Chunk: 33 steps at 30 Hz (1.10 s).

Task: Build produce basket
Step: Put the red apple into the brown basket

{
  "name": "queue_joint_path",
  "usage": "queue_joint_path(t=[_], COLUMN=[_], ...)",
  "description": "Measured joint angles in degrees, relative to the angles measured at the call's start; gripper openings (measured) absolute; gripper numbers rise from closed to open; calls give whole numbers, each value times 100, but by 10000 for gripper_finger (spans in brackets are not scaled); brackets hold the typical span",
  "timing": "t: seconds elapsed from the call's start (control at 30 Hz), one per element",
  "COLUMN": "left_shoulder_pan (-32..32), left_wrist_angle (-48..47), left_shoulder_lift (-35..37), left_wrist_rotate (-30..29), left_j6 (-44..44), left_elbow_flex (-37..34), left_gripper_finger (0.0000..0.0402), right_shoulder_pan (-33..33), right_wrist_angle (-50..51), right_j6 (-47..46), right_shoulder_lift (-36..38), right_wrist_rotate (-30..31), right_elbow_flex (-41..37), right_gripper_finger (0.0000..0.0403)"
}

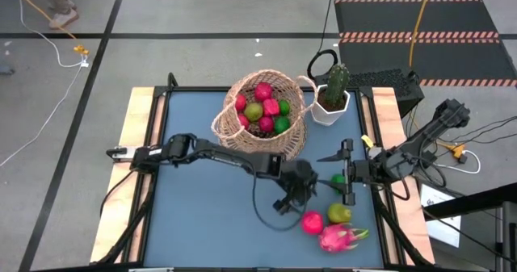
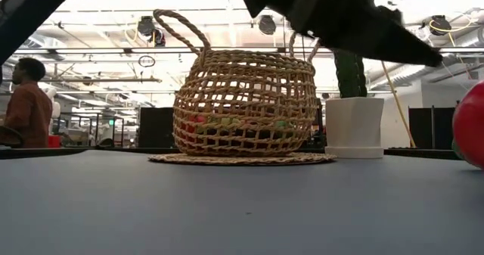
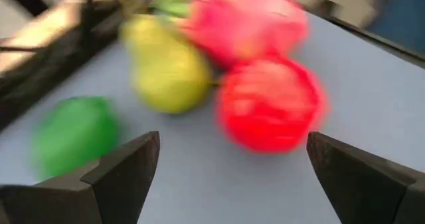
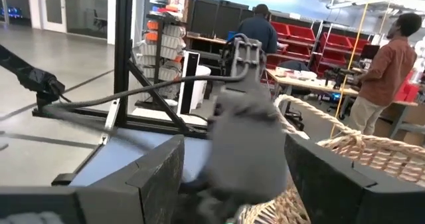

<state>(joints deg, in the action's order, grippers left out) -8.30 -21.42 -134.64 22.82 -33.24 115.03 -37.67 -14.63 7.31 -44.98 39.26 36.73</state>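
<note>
The woven basket stands at the table's far middle on its flared base, with red and green fruits inside. Loose on the table at the near right lie a green lime, a yellow-green pear, a red apple and a pink dragon fruit. My left gripper hangs open just left of the apple and points slantwise down at it. In the left wrist view the gripper faces the apple, pear and lime with nothing between its fingers. My right gripper waits open at the right edge, above the lime.
A white pot with a green cactus stands right of the basket at the far edge. The left arm's cable loops over the table. People stand in the room beyond the table. Bare blue tabletop lies at the near left.
</note>
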Motion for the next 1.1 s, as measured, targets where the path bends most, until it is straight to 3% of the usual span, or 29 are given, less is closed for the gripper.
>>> queue_joint_path(t=[0.1, 0.27, 0.4, 0.5, 0.7, 0.87, 1.1], left_shoulder_pan=[-205, -271, -388, -495, -420, -257, -212], left_wrist_angle=[-3, 369, 670, 1327, 2876, 2505, 1073], left_shoulder_lift=[-76, -80, -80, -80, -97, -97, -78], left_wrist_rotate=[48, 84, -428, -1050, -1251, -1264, -1345], left_j6=[-19, 727, 1190, 1126, 751, 1220, 1663], left_elbow_flex=[-10, -8, -33, -379, -1210, -1384, -1066], left_gripper_finger=[379, 379, 379, 379, 379, 379, 379], right_shoulder_pan=[88, 267, 286, 255, 117, -2, -11], right_wrist_angle=[-100, -377, -595, -743, -811, -812, -846], right_j6=[-195, -503, -769, -971, -1359, -1399, -1354], right_shoulder_lift=[-138, -500, -754, -882, -917, -943, -1189], right_wrist_rotate=[-3, 70, 131, 101, -37, -35, -35], right_elbow_flex=[0, 0, 2, 2, 0, 0, 0], right_gripper_finger=[254, 254, 254, 254, 254, 254, 254])
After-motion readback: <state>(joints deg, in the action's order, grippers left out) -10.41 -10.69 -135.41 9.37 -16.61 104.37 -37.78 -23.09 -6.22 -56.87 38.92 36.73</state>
